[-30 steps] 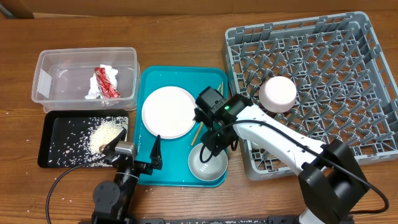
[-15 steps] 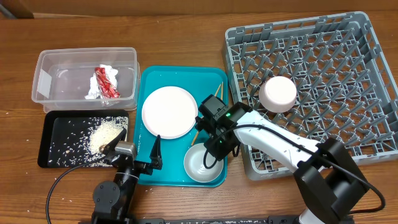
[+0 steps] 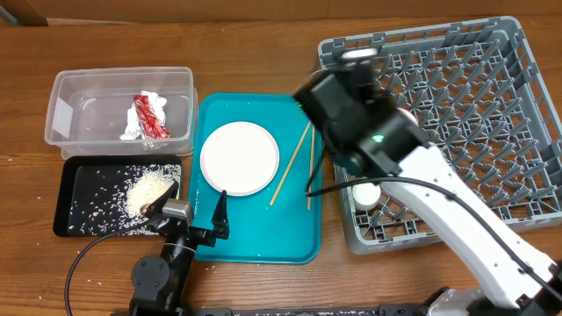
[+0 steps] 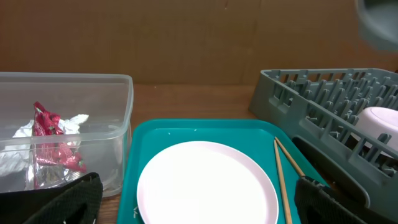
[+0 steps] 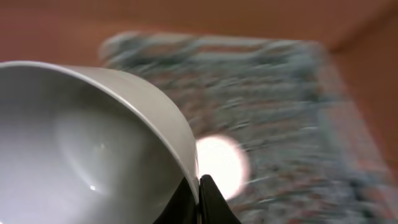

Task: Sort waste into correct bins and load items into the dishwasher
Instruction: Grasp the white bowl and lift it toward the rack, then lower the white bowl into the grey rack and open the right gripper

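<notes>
My right gripper (image 5: pixel 200 186) is shut on the rim of a whitish bowl (image 5: pixel 81 143), held up in the air and facing the grey dish rack (image 3: pixel 474 105). In the overhead view the raised right arm (image 3: pixel 351 114) hides its fingers. A second whitish bowl (image 4: pixel 379 121) sits upturned in the rack. The pale plate (image 3: pixel 239 158) and two wooden chopsticks (image 3: pixel 290 165) lie on the teal tray (image 3: pixel 263 241). My left gripper (image 3: pixel 193 215) rests open above the tray's left edge, its fingers either side of that edge.
The clear tub (image 3: pixel 79 114) at the far left holds the red-and-silver wrapper (image 3: pixel 149 116) with tissue. In front of it the black tray (image 3: pixel 88 189) carries rice grains (image 3: pixel 149 189). The rack fills the right half of the table.
The right gripper shut on the bowl's rim and lifted it off the teal tray, swinging up toward the rack. The left arm has not moved.
</notes>
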`<action>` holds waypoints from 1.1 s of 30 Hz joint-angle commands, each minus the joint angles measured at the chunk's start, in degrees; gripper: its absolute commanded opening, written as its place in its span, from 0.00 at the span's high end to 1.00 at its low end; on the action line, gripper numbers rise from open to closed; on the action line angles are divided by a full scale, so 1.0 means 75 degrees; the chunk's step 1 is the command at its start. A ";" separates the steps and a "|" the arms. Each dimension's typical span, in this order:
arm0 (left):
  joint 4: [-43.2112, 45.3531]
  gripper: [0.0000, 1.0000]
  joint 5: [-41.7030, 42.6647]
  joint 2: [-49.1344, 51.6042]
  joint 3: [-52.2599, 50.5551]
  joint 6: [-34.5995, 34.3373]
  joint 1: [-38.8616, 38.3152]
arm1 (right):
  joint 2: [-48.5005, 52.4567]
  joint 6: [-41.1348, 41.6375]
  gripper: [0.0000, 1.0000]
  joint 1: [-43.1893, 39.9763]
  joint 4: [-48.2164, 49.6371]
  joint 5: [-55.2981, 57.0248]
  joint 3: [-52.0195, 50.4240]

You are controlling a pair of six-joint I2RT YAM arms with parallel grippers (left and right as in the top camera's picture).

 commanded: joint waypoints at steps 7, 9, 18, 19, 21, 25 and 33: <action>0.0015 0.00 0.0055 -0.0085 -0.0052 0.0006 0.0047 | 0.0603 0.0889 0.96 -0.2203 -0.0825 0.3203 -0.0169; 0.0015 0.00 0.0055 -0.0085 -0.0052 0.0009 0.0047 | 0.0880 0.0889 0.96 -0.2879 -0.0863 0.2876 -0.0172; 0.0015 0.00 0.0055 -0.0085 -0.0052 0.0009 0.0047 | 0.2078 0.0883 0.96 -0.4721 -0.0895 0.2116 -0.0172; 0.0015 0.00 0.0055 -0.0085 -0.0052 0.0009 0.0047 | 0.2119 0.0883 0.96 -0.4774 -0.0892 0.2025 -0.0172; 0.0015 0.00 0.0055 -0.0085 -0.0052 0.0009 0.0047 | 0.2253 0.0883 0.96 -0.4908 -0.0889 0.1865 -0.0175; 0.0015 0.00 0.0055 -0.0085 -0.0052 0.0009 0.0047 | 0.2559 0.0828 0.96 -0.4992 -0.0915 0.1944 -0.0175; 0.0015 0.00 0.0055 -0.0085 -0.0052 0.0009 0.0047 | 0.3112 0.0828 0.96 -0.4424 -0.1078 0.1833 -0.0175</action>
